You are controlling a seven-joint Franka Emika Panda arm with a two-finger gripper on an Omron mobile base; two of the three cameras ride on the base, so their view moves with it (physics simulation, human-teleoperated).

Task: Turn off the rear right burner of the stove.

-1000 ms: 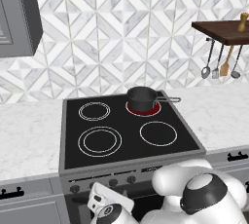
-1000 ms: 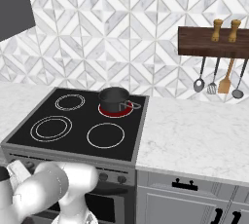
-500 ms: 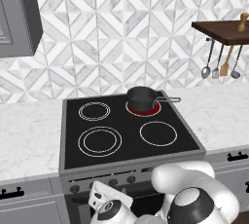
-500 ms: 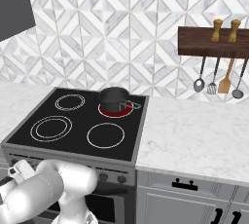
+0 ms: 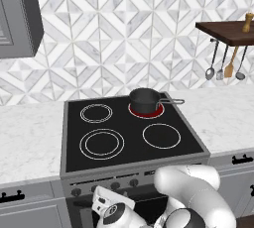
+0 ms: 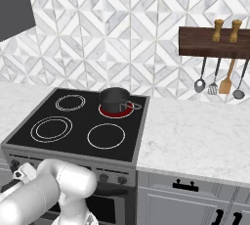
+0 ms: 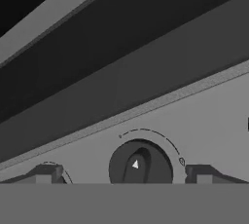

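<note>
The stove [image 5: 74, 142] is a black glass cooktop with a grey rim. Its rear right burner [image 5: 149, 113] [image 6: 116, 113] glows red under a small dark saucepan [image 5: 144, 100] [image 6: 114, 99]. A row of small dark knobs [image 5: 115, 185] runs along the grey front panel. In the hand view one round dark knob [image 7: 146, 167] with a white pointer sits close ahead. My gripper [image 7: 122, 175] is open, one fingertip [image 7: 44, 174] on each side of that knob, apart from it. My white wrist [image 5: 111, 209] hangs low before the panel.
Three unlit white-ringed zones [image 5: 101, 143] cover the remaining glass. White marble counters [image 6: 195, 136] flank the stove, with grey drawers [image 6: 185, 187] below. A wooden shelf [image 6: 215, 43] with hanging utensils is on the tiled wall to the right. A second dial arc [image 7: 48, 163] shows left of the knob.
The arm's elbow has sunk lower and swung a little left in front of the stove panel. The saucepan and the red glow are unchanged.
</note>
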